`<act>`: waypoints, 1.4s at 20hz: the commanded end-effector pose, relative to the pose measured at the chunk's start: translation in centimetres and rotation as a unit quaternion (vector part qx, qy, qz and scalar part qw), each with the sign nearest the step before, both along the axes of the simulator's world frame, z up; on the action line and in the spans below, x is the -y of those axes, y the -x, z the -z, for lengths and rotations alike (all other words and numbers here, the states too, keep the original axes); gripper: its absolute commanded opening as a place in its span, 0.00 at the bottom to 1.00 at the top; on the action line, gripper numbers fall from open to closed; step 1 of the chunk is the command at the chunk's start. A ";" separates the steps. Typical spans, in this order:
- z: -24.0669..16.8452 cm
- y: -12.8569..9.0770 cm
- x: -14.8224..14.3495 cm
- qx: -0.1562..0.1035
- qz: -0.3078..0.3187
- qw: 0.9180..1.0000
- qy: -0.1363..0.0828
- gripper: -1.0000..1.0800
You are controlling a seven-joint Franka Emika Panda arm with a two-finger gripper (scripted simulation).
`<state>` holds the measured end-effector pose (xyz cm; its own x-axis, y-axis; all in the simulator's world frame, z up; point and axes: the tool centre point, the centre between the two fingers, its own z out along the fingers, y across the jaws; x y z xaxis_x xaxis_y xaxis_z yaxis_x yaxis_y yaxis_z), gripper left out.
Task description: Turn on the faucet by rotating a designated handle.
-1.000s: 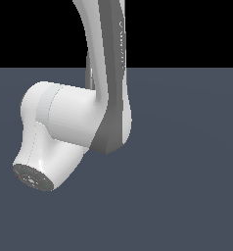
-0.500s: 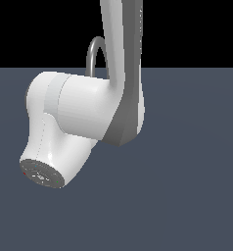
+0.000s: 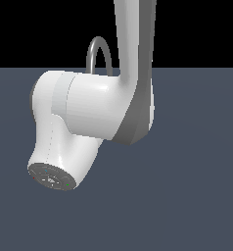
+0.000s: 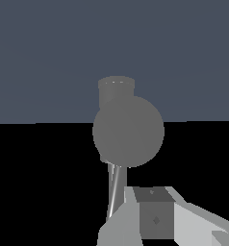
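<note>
One faucet (image 4: 128, 129) fills the wrist view just beyond the pincer (image 4: 150, 218), its arched spout (image 3: 99, 54) showing behind the arm (image 3: 89, 108); the pincer's state cannot be told.

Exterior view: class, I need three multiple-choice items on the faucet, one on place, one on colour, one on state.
1. Where does the faucet spout show?
A. Behind the robot arm, rising above it
B. On the floor in front of the arm
C. At the exterior view's right edge

2. What colour is the spout?
A. Red
B. Grey
C. Yellow

3. How does the spout stand?
A. Upright, arch on top
B. Lying flat
C. Broken in two

Answers: 1 A, since the arm covers its lower part. 2 B, since the tube is plain grey metal. 3 A, since the curve peaks above both limbs.
</note>
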<state>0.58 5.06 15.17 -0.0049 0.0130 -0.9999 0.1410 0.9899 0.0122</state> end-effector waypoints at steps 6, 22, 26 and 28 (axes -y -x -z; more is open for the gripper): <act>0.1 0.2 0.8 0.007 -0.010 1.000 -0.002 0.00; 2.0 -0.3 3.9 0.032 0.009 0.999 0.000 0.00; 4.0 -0.1 4.2 0.024 0.016 1.000 0.001 0.00; 5.0 -0.1 4.3 0.019 0.019 1.000 0.002 0.00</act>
